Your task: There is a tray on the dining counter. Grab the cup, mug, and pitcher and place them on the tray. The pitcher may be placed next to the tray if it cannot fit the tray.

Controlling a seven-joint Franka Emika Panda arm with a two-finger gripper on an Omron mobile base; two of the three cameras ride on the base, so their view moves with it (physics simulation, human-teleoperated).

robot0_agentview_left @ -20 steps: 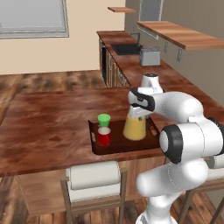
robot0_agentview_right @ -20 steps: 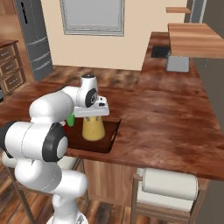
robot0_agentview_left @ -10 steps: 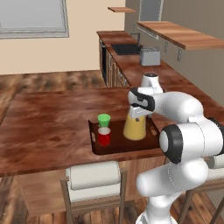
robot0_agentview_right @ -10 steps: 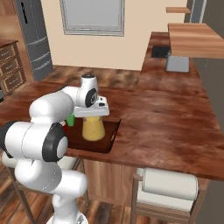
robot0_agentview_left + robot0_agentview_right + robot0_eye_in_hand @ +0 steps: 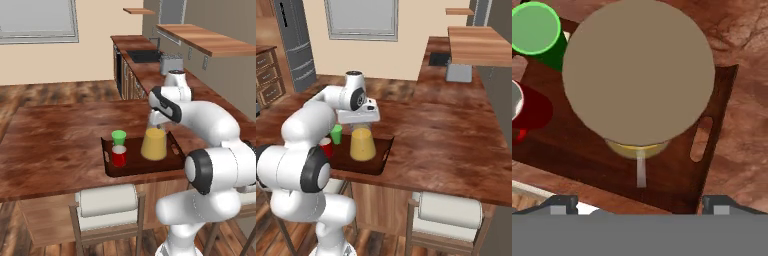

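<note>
The dark brown tray (image 5: 135, 166) lies on the dining counter (image 5: 55, 140) near its front edge. On the tray, the green cup (image 5: 119, 137) stands behind the red mug (image 5: 119, 156) at the left, and the yellow-orange pitcher (image 5: 153, 144) stands upright to their right. My gripper (image 5: 157, 120) hangs straight over the pitcher's neck, open. In the hand view the pitcher's round top (image 5: 639, 70) lies between my wide-spread fingertips (image 5: 562, 202), with the cup (image 5: 536, 29), mug (image 5: 527, 110) and tray handle slot (image 5: 699, 145) around it. From the right the pitcher (image 5: 362, 145) stands below the gripper (image 5: 361, 122).
White-seated stools (image 5: 107, 200) (image 5: 448, 212) tuck under the counter's front edge. Bare counter (image 5: 446, 140) spreads to the right of the tray and behind it. A toaster (image 5: 171, 63) and a sink sit on the back counter, under a wall shelf (image 5: 210, 40).
The fingers have spread apart from the pitcher's neck, leaving it standing on the tray. The arm has risen a little; cup, mug and tray stay where they were.
</note>
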